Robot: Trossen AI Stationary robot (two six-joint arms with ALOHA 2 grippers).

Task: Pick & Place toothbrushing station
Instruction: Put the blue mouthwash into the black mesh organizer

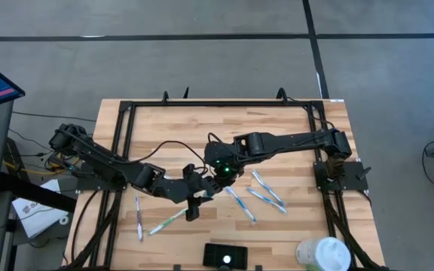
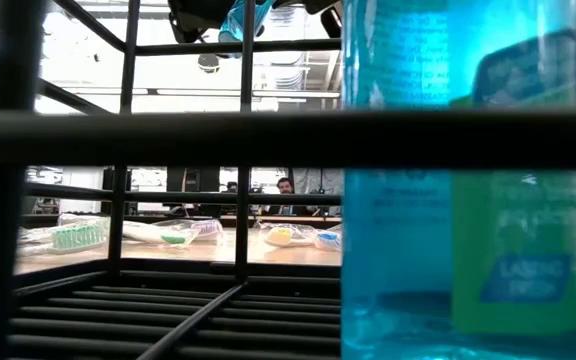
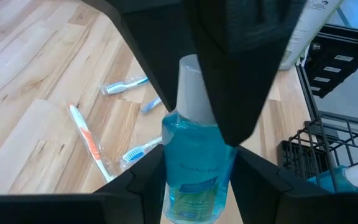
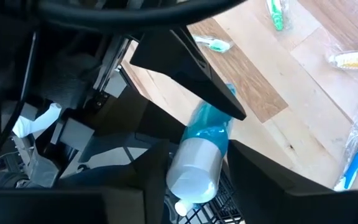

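1. Here, the left arm (image 1: 96, 156): reaches in from the table's (image 1: 164, 128) left edge toward the middle.
2. Pair of toothbrushes (image 1: 138, 218): lies flat on the wood just in front of that arm, apart from both grippers.
3. Left gripper (image 3: 197, 193): hangs over the middle of the table, at a middling spread, and clamps the blue body of the mouthwash bottle (image 3: 194, 155) between both fingers.
4. Mouthwash bottle: sits off the table between the two grippers, white cap pointing away from the left wrist and toward the right one.
5. Right gripper (image 4: 194, 169): meets the left one over the middle, just beside it, and closes its fingers (image 4: 148, 171) against the bottle's white cap, one on each side.
6. Toothbrushing station (image 1: 224, 256): rests low and black at the table's front edge, in front of the two grippers and well apart from them, touched by neither.
7. Cluster of toothbrushes (image 1: 266, 197): lies scattered on the wood to the right of the grippers, under the right arm (image 1: 292, 140).
8. White round container (image 1: 324, 254): stands at the front right corner, near the station but not touching it
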